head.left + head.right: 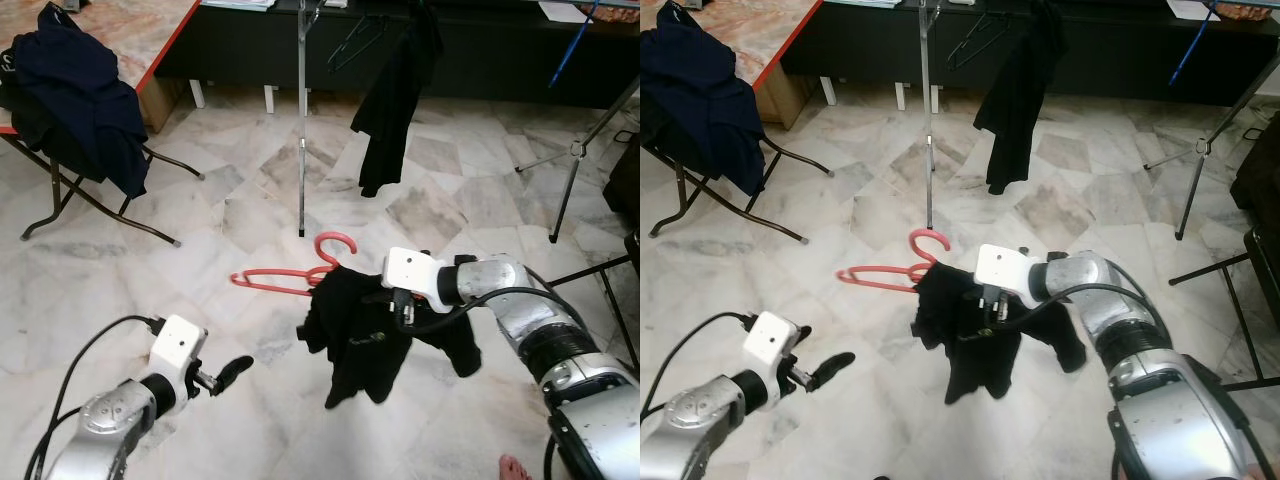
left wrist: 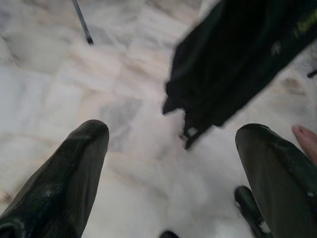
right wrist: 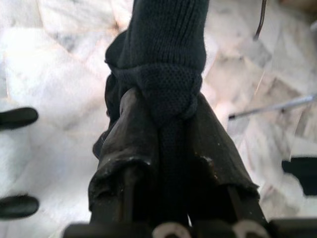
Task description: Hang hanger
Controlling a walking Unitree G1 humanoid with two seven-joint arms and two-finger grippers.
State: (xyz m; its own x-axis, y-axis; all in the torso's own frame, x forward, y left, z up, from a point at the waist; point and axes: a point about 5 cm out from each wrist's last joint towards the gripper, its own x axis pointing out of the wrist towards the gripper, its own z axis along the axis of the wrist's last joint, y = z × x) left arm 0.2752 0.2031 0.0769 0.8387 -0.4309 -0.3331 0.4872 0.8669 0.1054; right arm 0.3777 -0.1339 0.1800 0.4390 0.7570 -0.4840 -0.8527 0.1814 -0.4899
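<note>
A red hanger [image 1: 290,275] with a black garment [image 1: 365,330] draped over it hangs in mid-air above the marble floor. My right gripper [image 1: 398,303] is shut on the garment-covered hanger; in the right wrist view the knit fabric [image 3: 166,74] is pinched between the two fingers [image 3: 124,148]. The red hook [image 1: 335,245] sticks up to the left of the gripper. My left gripper [image 1: 228,373] is low at the front left, open, pointing toward the garment [image 2: 237,64]. A thin metal rack pole [image 1: 302,120] stands behind, with a black garment [image 1: 395,95] hanging from the rack.
A folding chair [image 1: 70,180] piled with dark clothes [image 1: 75,95] stands at the left by a red-edged table [image 1: 120,40]. A tripod leg [image 1: 575,170] stands at the right. A dark cabinet [image 1: 480,50] runs along the back. A person's bare foot [image 1: 515,467] shows at the bottom right.
</note>
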